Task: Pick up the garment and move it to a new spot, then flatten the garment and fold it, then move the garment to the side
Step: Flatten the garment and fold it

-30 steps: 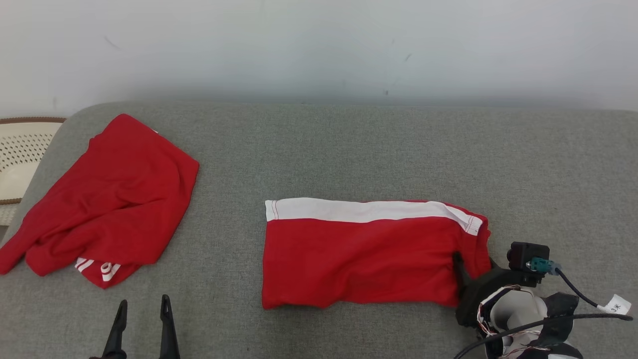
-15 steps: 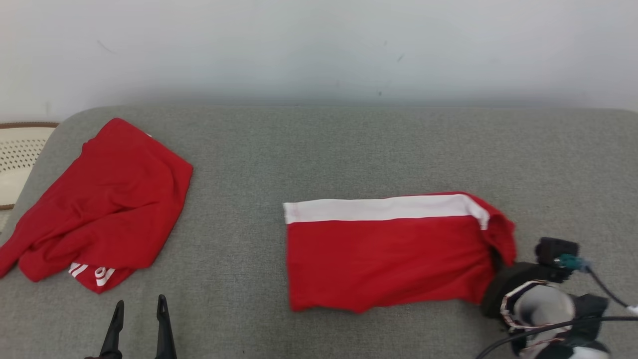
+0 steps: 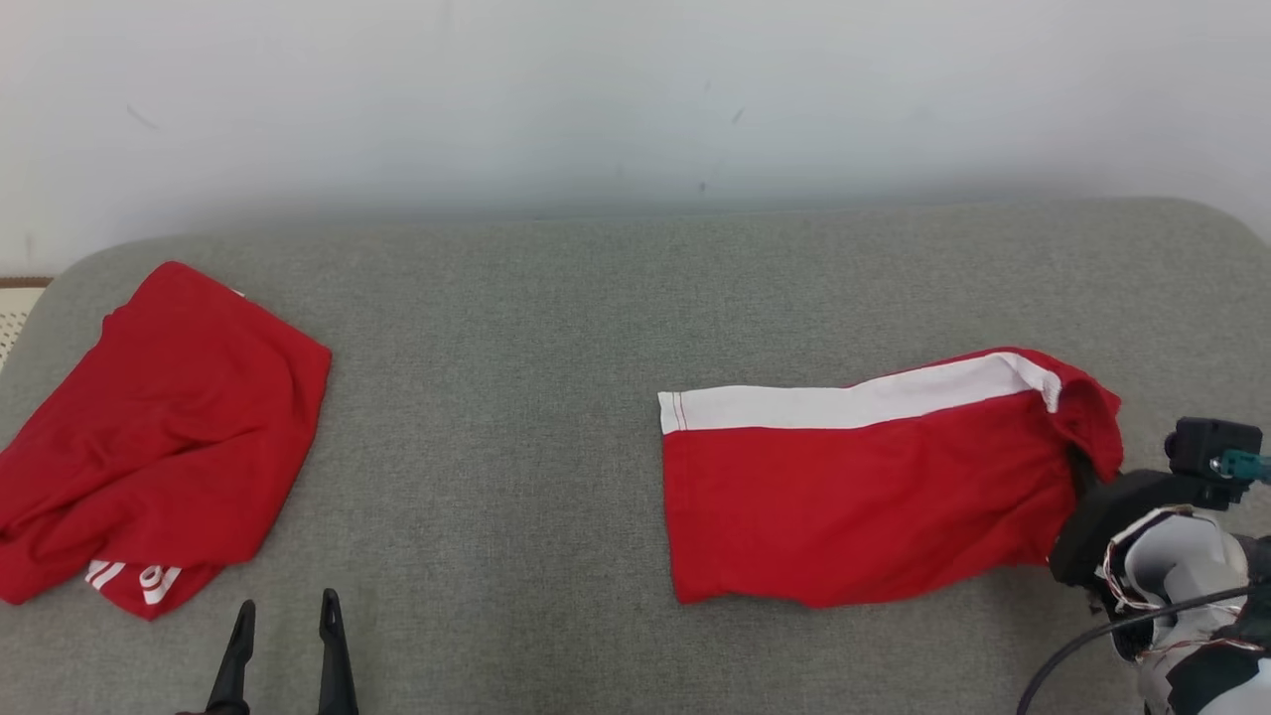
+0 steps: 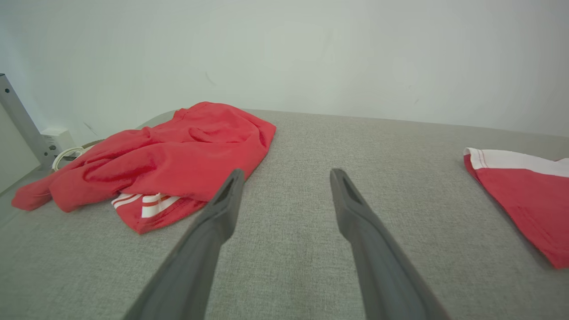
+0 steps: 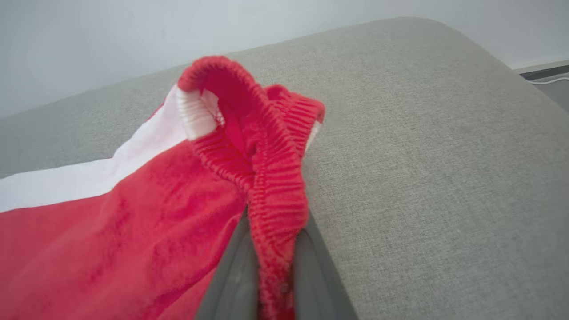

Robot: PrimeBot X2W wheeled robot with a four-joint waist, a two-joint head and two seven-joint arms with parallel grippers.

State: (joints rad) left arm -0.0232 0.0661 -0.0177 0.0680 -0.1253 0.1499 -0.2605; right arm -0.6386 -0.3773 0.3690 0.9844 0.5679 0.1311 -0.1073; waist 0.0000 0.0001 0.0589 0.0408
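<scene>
Pinching the ribbed waistband (image 5: 275, 195) of the folded garment (image 3: 854, 497) between the closed fingers of my right gripper (image 3: 1077, 482), I hold the cloth by its thickest edge. I judge that this gives the firmest purchase for sliding it sideways without undoing the fold. The garment lies on the right half of the grey padded surface (image 3: 556, 328), with its white stripe (image 3: 854, 405) along the far edge. Its body is flat on the padding and only the gripped end is raised and bunched, because my grip sits a little above the surface. The rest lies flat, so the fold looks intact. My left gripper (image 3: 283, 636) hangs near the front edge with its fingers spread and nothing between them. It is well clear of the load, since one grip seems enough for a slide. A second red garment (image 3: 159, 437) lies crumpled at the far left, well apart. I take this as a step within the folding, with the piece still to be folded further.
</scene>
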